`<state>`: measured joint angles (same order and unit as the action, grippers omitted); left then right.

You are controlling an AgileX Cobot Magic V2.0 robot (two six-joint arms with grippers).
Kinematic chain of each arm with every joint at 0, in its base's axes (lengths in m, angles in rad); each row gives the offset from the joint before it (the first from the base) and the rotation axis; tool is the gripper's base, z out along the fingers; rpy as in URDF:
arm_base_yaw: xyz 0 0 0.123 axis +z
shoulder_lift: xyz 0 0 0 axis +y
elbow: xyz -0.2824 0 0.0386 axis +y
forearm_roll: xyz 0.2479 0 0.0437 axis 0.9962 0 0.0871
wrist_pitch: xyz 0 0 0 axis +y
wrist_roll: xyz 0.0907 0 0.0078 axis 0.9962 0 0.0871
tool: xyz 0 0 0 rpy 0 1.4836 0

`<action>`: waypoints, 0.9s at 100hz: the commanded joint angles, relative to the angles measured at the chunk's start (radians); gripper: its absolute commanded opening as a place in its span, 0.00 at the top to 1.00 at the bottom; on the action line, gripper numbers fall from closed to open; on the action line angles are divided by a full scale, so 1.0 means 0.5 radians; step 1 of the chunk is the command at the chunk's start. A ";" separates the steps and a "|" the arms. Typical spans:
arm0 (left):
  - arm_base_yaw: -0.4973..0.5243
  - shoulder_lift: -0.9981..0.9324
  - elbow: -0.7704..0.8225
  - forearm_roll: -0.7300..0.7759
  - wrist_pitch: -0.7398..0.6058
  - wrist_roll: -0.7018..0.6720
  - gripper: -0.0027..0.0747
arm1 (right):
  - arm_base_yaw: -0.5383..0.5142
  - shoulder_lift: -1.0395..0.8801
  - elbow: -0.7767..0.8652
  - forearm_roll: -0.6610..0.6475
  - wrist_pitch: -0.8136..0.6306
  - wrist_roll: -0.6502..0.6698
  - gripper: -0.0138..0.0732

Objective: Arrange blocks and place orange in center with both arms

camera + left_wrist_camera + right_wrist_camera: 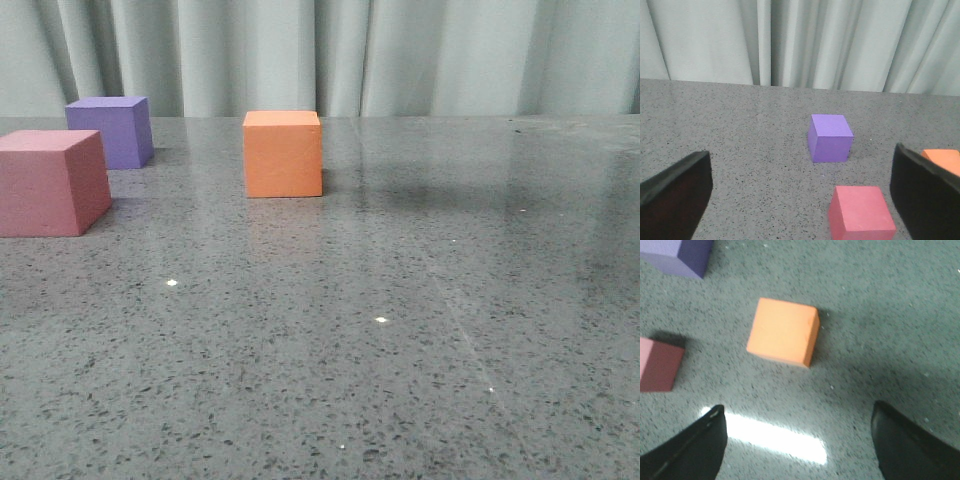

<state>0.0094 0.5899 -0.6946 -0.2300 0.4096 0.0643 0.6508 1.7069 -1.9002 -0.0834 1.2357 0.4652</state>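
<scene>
Orange cube [283,153]: matte, foam-like; likely light, slightly yielding, grippy. Grasp opposite flat side faces. Right tool [799,450] wide, empty; left tool [801,197] likewise.

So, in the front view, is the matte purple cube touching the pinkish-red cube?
No, the matte purple cube stands apart behind the pinkish-red cube, with bare grey table between them.

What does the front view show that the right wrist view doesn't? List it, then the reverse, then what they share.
Only the front view shows the curtain behind the table. Only the right wrist view shows the right gripper, its fingers spread wide with nothing between them. Both show the orange cube, the purple cube and the pinkish-red cube.
</scene>
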 commanded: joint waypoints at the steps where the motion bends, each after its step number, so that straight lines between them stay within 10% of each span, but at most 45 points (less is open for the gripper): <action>1: -0.009 0.013 -0.072 -0.028 -0.152 -0.015 0.07 | -0.002 -0.250 0.142 -0.046 -0.190 -0.024 0.16; 90: -0.009 0.021 -0.076 -0.085 -0.114 -0.015 0.07 | -0.002 -1.753 2.027 -0.092 -1.023 -0.022 0.16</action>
<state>0.0094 0.5899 -0.6946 -0.2542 0.4137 0.0643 0.6508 0.8841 -0.8886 -0.1098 0.7788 0.4652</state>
